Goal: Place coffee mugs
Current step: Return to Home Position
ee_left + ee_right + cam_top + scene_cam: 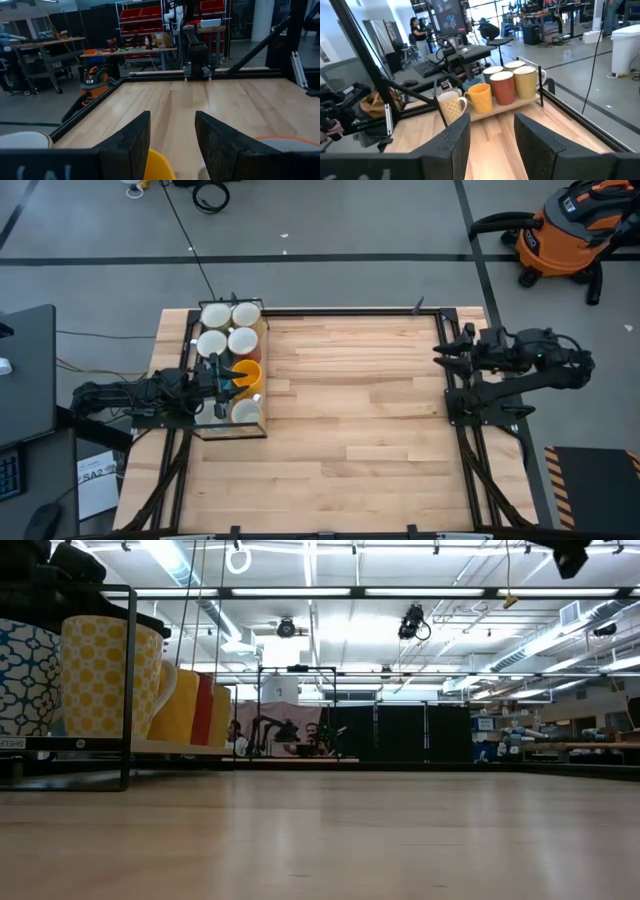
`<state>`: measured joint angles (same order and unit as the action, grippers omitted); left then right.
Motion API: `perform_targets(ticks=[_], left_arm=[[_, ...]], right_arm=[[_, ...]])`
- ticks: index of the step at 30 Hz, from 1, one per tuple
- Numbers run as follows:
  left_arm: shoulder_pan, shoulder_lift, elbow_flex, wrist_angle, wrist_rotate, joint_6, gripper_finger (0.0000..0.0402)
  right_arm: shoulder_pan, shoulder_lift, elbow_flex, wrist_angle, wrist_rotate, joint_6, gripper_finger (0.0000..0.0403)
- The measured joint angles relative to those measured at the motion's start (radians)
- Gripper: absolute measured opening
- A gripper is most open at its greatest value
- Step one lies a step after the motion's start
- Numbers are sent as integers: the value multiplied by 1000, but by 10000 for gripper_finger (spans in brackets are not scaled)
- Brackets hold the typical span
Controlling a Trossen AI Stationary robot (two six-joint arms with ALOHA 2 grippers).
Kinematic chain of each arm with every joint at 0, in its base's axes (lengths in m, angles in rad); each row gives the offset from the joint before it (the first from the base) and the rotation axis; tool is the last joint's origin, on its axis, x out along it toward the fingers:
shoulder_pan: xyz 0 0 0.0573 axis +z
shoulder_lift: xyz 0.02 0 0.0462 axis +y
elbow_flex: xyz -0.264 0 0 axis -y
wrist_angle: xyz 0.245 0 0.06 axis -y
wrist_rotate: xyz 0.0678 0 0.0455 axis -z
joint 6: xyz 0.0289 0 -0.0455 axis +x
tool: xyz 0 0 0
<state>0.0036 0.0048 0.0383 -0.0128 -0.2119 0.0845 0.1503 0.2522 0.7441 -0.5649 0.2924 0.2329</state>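
A pale wooden tabletop [360, 410] in a black frame stands on a grey floor [350, 240], with an orange shop vacuum [570, 230] beyond one corner. The coffee mugs [503, 86] sit packed on a shelf [510, 106] at the tabletop's left edge, all upright with mouths up. The yellow-dotted mug [97, 675] turns its handle away from the blue-and-white mug [25, 675]. The left tool [172, 116] hangs above the shelf, spread and empty. The right tool [491, 120] is at the right edge, likewise spread and empty.

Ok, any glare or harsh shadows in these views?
Low view: ceiling lights blow out white, mugs readable. High view: table evenly lit, no hard shadows. Left wrist view: mild sheen on the table beyond the open left claw.
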Motion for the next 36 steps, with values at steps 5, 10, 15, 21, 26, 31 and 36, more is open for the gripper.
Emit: perform_targets(ticks=[5, 10, 15, 21, 26, 31, 36], left_arm=[[0, 0, 0, 0, 0, -2, 162], [0, 0, 0, 0, 0, -2, 162], [0, 0, 0, 1, 0, -3, 162], [0, 2, -1, 3, -1, -3, 162], [0, 2, -1, 3, 0, -3, 162], [0, 2, -1, 3, -1, -3, 162], [0, 2, -1, 2, 0, -3, 162]], right_arm=[[0, -80, -20, -34, 1, -1, 158], [0, -172, -141, -1, 26, -3, 158], [0, -249, -284, 111, 40, -1, 158], [-1, -250, -384, 218, 46, -8, 158], [-3, -250, -471, 317, 64, -27, 158], [-3, -250, -556, 405, 81, -27, 158], [-3, -250, -631, 483, 92, -27, 158]])
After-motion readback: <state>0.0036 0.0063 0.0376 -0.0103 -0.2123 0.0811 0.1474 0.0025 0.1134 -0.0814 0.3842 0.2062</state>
